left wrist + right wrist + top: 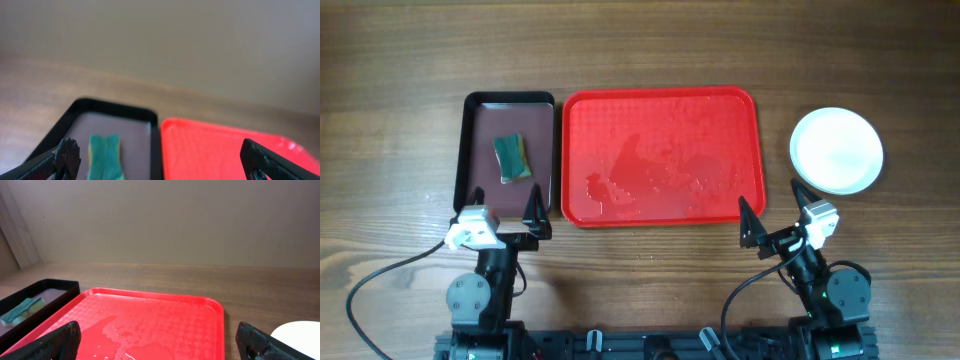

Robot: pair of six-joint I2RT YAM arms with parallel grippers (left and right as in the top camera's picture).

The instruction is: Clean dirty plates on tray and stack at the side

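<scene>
1. Two arms sit at the near edge of the wooden worktop (640,40): the left arm (480,290) and the right arm (830,290).
2. On the first, the left jaws stand spread wide with nothing between them. They are poised over the near rim of the small maroon tray (510,98), with one finger close to where it borders the red tray (660,110).
3. On the other, the right jaws are likewise fully apart and hold nothing. They hang above the worktop just off the red tray's near right corner.
4. Farther in, the red tray lies mid-worktop, just beside the small maroon tray on its left. Its floor carries clear wet patches (665,170) and droplets.
5. One green sponge (512,158) lies inside the small maroon tray, near its centre.
6. Right of the red tray and apart from it, a white plate (836,150) rests on the worktop beyond the right jaws. Its face looks clean. Whether other plates lie beneath it I cannot tell.
</scene>
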